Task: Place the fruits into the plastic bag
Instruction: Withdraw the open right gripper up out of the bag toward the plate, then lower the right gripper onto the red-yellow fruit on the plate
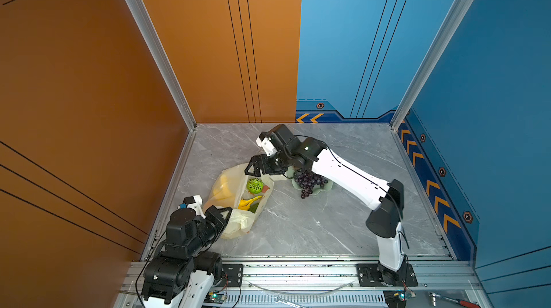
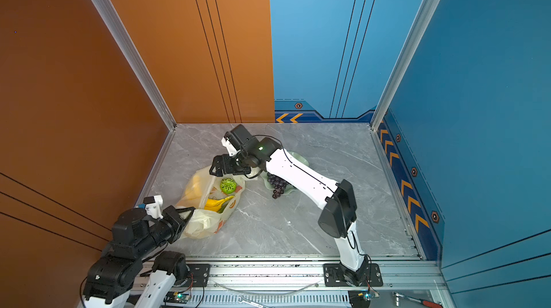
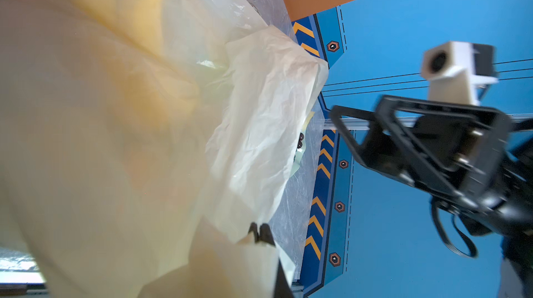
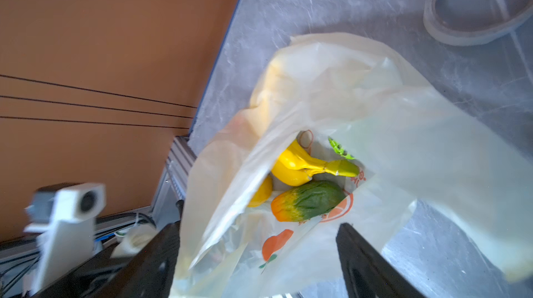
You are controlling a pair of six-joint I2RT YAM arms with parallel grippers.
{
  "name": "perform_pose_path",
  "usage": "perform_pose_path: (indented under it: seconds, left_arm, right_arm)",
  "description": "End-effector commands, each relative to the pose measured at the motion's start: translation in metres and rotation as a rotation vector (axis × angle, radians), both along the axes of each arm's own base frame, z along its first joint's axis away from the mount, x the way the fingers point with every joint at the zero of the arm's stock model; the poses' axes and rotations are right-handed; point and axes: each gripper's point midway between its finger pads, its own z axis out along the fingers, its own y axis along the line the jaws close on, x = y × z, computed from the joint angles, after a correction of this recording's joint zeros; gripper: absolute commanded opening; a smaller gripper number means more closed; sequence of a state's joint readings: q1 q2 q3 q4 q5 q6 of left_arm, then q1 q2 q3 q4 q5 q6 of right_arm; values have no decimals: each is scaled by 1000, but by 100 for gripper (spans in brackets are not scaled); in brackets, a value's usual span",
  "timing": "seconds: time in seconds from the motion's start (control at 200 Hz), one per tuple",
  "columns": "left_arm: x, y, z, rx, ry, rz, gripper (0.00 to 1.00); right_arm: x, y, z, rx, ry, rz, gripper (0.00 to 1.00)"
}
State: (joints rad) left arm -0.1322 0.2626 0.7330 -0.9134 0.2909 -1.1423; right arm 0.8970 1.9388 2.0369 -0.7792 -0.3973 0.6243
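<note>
Crinkled film of the plastic bag [image 3: 115,138] filled the view at my left wrist. My left gripper [image 3: 260,233] was pressed together on a fold of its rim, holding the mouth up. My right gripper [image 4: 259,226] hung just above that mouth, jaws spread wide and carrying nothing.

Below them, inside the bag, lay the banana bunch [image 4: 300,166], the green-yellow oblong [image 4: 308,200], the yellow round fruit [image 4: 261,192] and the green patterned ball [image 1: 255,185]. Back behind my right jaws, under the forearm, the grapes [image 1: 308,180] sat on the pale green dish [image 1: 325,191], outside the bag. Something yellow-orange showed through the film; possibly more fruit, I could not be sure.

For the grapes, I judged, the left pinch had to hold the rim high and taut. The right jaws should take the bunch near its stem and clear the loose rim coming back.
</note>
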Motion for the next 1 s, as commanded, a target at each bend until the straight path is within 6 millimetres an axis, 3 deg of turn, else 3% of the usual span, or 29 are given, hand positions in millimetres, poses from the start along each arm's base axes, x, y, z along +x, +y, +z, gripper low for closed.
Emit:
perform_pose_path:
  seconds: [0.0,0.14,0.235,0.496,0.691,0.886,0.996]
  left_arm:
    - [0,2,-4,21,4,2,0]
    - [1,2,-5,23,11,0,0]
    - [1,0,-4,26,14,-8,0]
    - [4,1,4,36,8,-9,0]
    - [5,1,6,33,7,-5,0]
    - [5,1,8,28,9,-2,0]
    - [6,1,9,28,11,-2,0]
  right_arm:
    - [-12,-24,-1,-44,14,34,84]
    - [-3,-61,14,-110,-130,27,98]
    - [15,-92,13,-201,-233,2,100]
    - [78,-160,-26,-460,-361,-56,100]
    - [111,-178,-69,-536,-307,-46,100]
    - [131,-177,-108,-548,-232,-24,100]
    - [143,-174,-120,-546,-211,-30,99]
